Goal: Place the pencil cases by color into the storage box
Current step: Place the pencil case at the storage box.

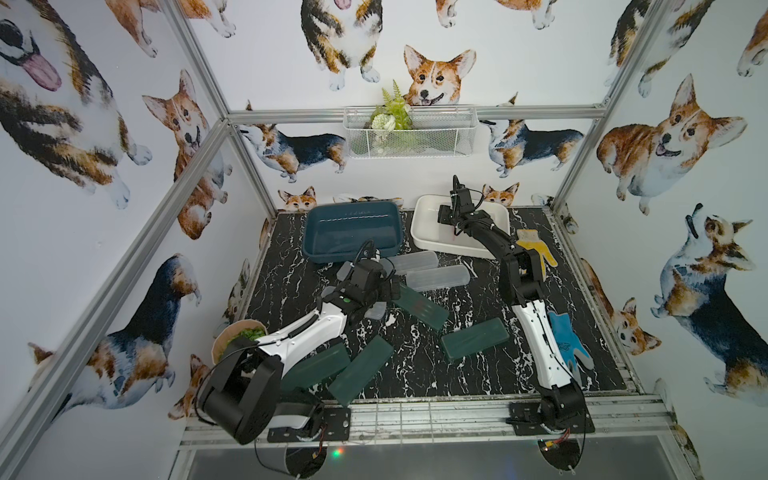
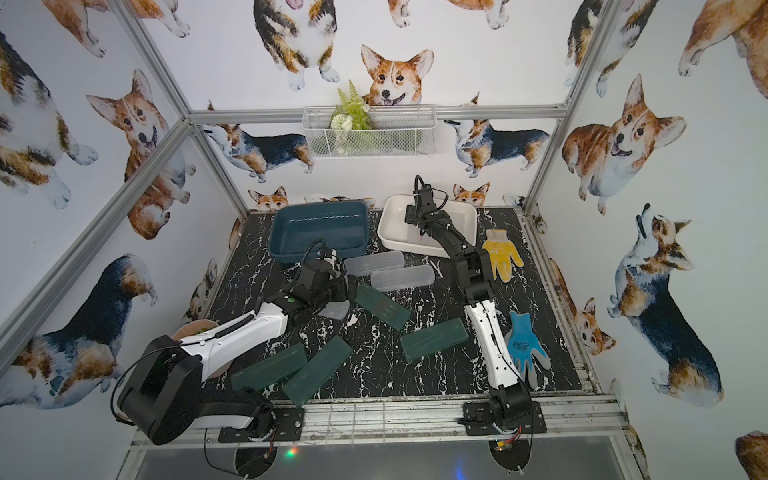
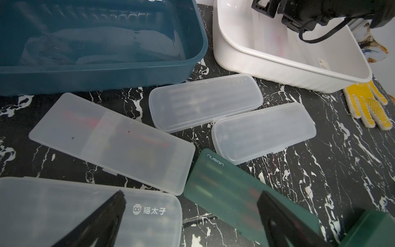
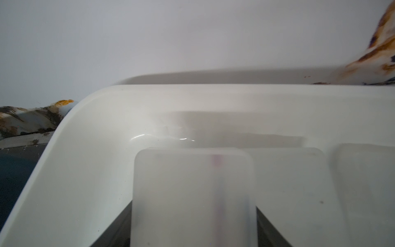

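My right gripper (image 4: 193, 205) reaches into the white storage box (image 1: 417, 222) at the back, shut on a frosted white pencil case (image 4: 192, 188). Two more white cases (image 4: 288, 181) lie beside it in the box. A dark blue storage box (image 1: 332, 257) stands to its left. My left gripper (image 3: 191, 194) hangs open over the table's middle, above a white case (image 3: 64, 213) and a dark green case (image 3: 230, 192). Three other white cases (image 3: 205, 102) lie in front of the boxes. Three more green cases (image 1: 473, 338) lie nearer the front.
A yellow glove (image 1: 536, 247) lies right of the white box. A blue glove (image 1: 567, 345) lies beside the right arm. A bowl of greens (image 1: 235, 336) sits at the left edge, behind the left arm. A wire basket (image 1: 409, 133) hangs on the back wall.
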Tool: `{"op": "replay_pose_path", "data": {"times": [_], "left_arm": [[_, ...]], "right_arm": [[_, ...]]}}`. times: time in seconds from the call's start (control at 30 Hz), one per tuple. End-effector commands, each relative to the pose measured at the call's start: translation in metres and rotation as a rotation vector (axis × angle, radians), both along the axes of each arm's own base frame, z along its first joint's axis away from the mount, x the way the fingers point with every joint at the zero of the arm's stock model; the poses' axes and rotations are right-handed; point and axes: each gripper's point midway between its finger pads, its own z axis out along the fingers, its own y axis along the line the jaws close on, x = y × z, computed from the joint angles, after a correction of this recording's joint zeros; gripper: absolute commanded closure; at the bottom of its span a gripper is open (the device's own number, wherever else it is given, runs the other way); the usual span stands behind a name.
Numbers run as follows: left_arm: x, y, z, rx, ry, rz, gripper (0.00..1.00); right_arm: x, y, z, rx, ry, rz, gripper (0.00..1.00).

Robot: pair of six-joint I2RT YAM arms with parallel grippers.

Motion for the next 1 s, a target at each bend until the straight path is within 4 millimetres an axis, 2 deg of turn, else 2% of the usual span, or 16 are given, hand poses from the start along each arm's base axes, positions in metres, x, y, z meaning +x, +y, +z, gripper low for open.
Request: {"op": "replay_pose_path", "data": {"times": [0.0, 0.2, 0.37, 0.43, 0.57, 0.77, 0.83, 0.97], "left_arm": [[0.003, -0.002, 0.002, -0.018, -0.009, 0.006, 0.01], [0.005, -0.002, 0.0, -0.02, -0.002, 0.007, 0.01], [0.004, -0.001, 0.001, -0.02, -0.006, 0.01, 0.01], [0.005, -0.001, 0.002, -0.018, -0.007, 0.009, 0.01], [0.005, -0.001, 0.004, -0.018, -0.011, 0.01, 0.01], [0.005, 0.002, 0.004, -0.014, -0.012, 0.015, 0.01], [0.005, 0.003, 0.003, -0.013, -0.009, 0.018, 0.01], [0.005, 0.003, 0.005, -0.017, -0.011, 0.019, 0.01]], "right_arm": [[-0.007, 0.006, -0.011, -0.005, 0.038, 0.05, 0.21], [-0.003, 0.002, -0.005, 0.007, 0.027, 0.054, 0.16], [-0.003, 0.0, 0.02, 0.001, -0.011, 0.069, 0.14], [-0.005, 0.001, 0.034, -0.001, -0.029, 0.085, 0.14], [-0.012, 0.004, 0.05, 0.016, -0.048, 0.122, 0.17], [-0.024, 0.021, 0.05, 0.087, -0.046, 0.203, 0.28], [-0.028, 0.033, 0.043, 0.128, -0.027, 0.24, 0.34], [-0.033, 0.056, 0.03, 0.184, 0.002, 0.278, 0.36]]}}
